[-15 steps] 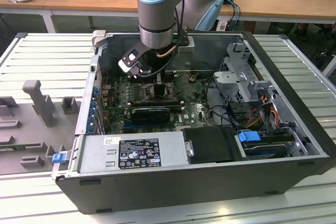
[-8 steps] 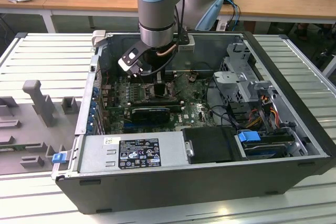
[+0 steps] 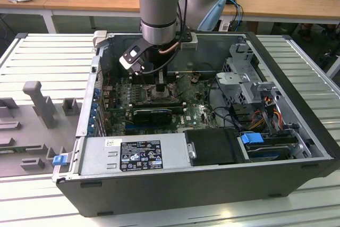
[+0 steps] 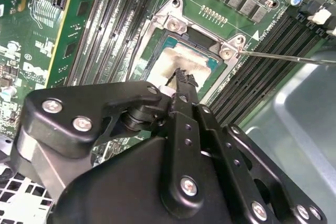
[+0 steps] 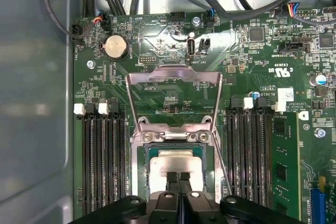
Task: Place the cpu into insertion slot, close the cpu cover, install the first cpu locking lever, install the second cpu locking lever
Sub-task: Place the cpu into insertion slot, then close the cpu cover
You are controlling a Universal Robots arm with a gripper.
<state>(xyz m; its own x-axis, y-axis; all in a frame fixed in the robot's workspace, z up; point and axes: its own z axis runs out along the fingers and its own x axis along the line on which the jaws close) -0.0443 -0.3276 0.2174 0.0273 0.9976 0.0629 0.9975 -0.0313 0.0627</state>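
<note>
In the insertion slot (image 5: 139, 156), note the cpu (image 5: 163, 165) lying flat, the hand (image 5: 178, 177) just above it, pinched narrow and empty. For closing the cpu cover (image 5: 173, 75), propped open beyond the slot, probably best: push squarely, gently, sparing the chip.

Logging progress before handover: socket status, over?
Gripper jaws shut, tips at the pale silvery square cpu. Chip lies in the dark metal-rimmed insertion slot. Thin square metal-frame cpu cover open, tilted back. Nothing blocking.
</note>
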